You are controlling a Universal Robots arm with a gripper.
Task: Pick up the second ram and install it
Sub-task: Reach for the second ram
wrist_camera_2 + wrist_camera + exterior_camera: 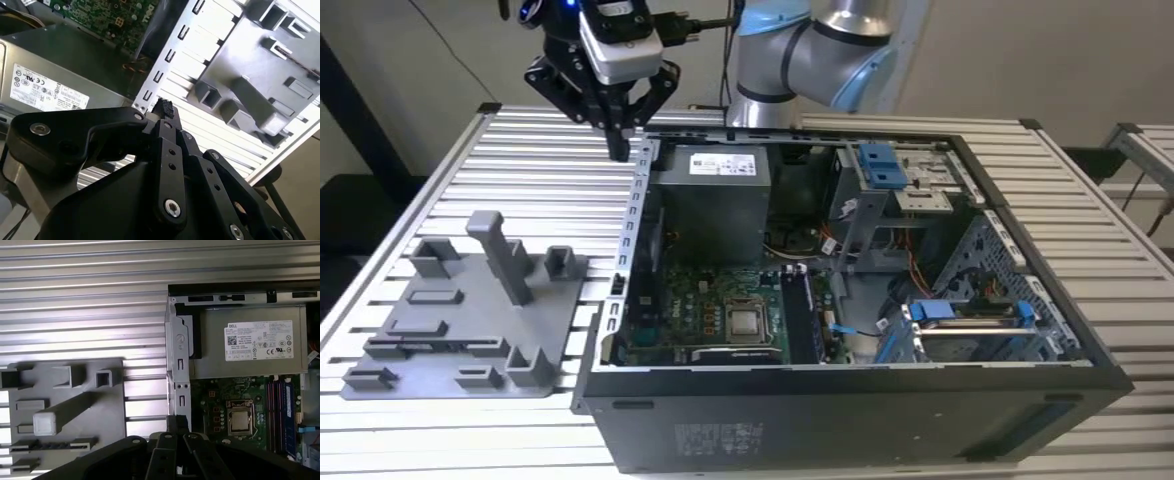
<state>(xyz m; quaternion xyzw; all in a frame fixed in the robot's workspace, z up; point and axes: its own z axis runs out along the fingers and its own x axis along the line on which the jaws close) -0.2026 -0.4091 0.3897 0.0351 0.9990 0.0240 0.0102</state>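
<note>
My gripper (pixel 622 150) hangs shut, with nothing between its fingers, over the ribbed table by the far corner of the open computer case (pixel 854 420), on the exterior view's left. Its black fingertips (pixel 162 107) press together in both wrist views. A thin dark strip, apparently the second ram (pixel 50 445), stands on edge in a long holder of the grey tray (pixel 574 300), well apart from the gripper. The same strip (pixel 438 346) lies toward the tray's near end in the exterior view. Inside the case, the memory slots (pixel 280 410) run beside the processor (pixel 240 421).
The grey tray carries a tall post (pixel 500 255) and several blocks. The case holds a grey power supply (pixel 710 205), a green motherboard (pixel 707 310) and blue drive brackets (pixel 967 315). Its metal side rail (pixel 179 370) stands between the tray and the motherboard.
</note>
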